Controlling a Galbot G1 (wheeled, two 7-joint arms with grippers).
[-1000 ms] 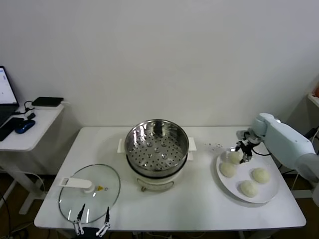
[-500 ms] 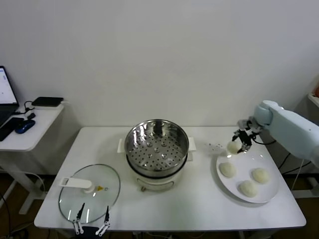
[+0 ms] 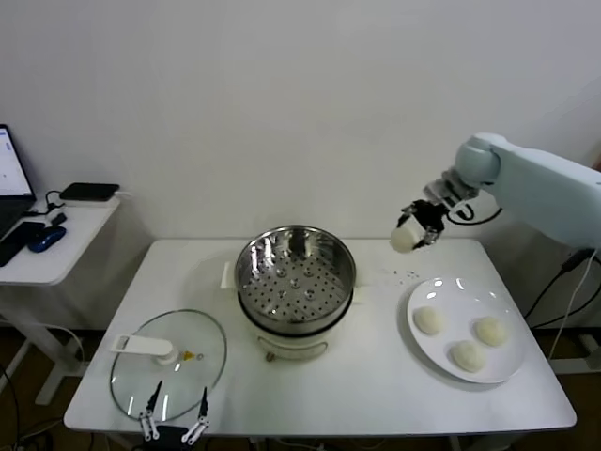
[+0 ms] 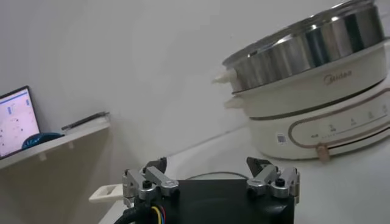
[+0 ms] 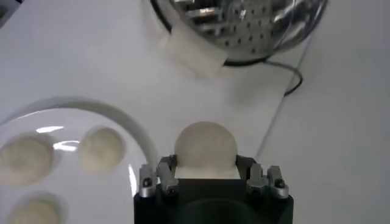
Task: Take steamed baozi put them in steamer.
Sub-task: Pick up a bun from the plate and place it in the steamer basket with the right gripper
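My right gripper [image 3: 411, 235] is shut on one cream-white baozi [image 3: 403, 240], held in the air above the table between the plate and the steamer; the same baozi [image 5: 205, 146] bulges out between the jaws of the right gripper [image 5: 206, 165]. Three more baozi [image 3: 429, 320] [image 3: 490, 330] [image 3: 468, 355] lie on the white plate [image 3: 460, 287] at the right. The steel steamer [image 3: 295, 271] with its perforated tray stands at the table's middle, nothing on the tray. My left gripper [image 3: 175, 412] is parked open at the front edge, near the lid.
A round glass lid [image 3: 169, 352] with a white handle lies front left. A side desk [image 3: 47, 249] at the far left carries a laptop and a mouse. Small dark specks [image 3: 406, 274] lie on the table between steamer and plate.
My right gripper lifted a baozi off the plate and carried it up and left toward the steamer. Three baozi stay on the plate. The left arm has not moved.
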